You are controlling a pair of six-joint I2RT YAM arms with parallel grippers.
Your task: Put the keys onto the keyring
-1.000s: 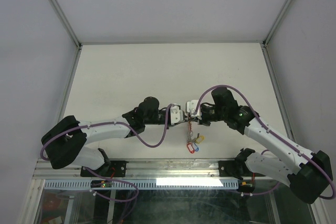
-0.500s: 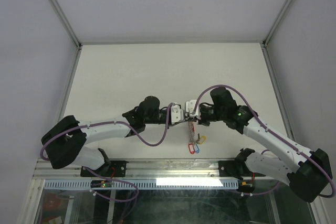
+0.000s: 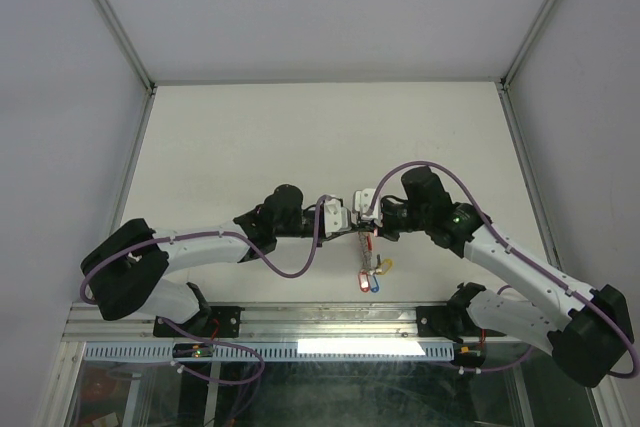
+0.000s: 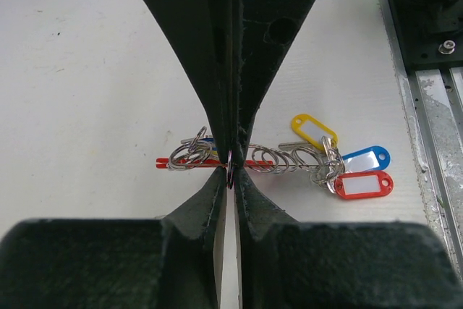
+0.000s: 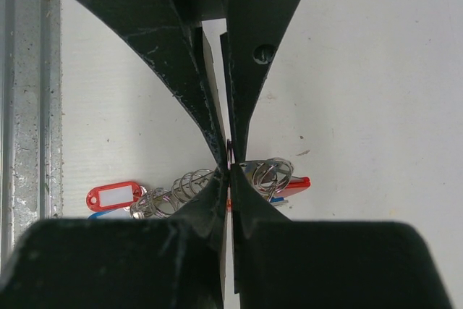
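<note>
Keyring [image 4: 163, 163], red loop seen edge-on, sits right behind the tips. Left gripper [image 4: 228, 173] and right gripper [image 5: 229, 168] tip-to-tip, both pinched tight on one thin ring [image 4: 228, 155]. Small silvery rings [image 4: 329, 168], coloured plastic tags [image 4: 313, 129], trail alongside over white table [image 4: 87, 70].

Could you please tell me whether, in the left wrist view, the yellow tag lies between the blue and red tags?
No, the blue tag lies between the yellow tag and the red tag.

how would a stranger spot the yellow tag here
Hanging from the grippers above the white table, between the left arm and right arm, a chain of silver rings ends in three plastic tags. The yellow tag is the only yellow one, next to the blue tag and red tag.
</note>
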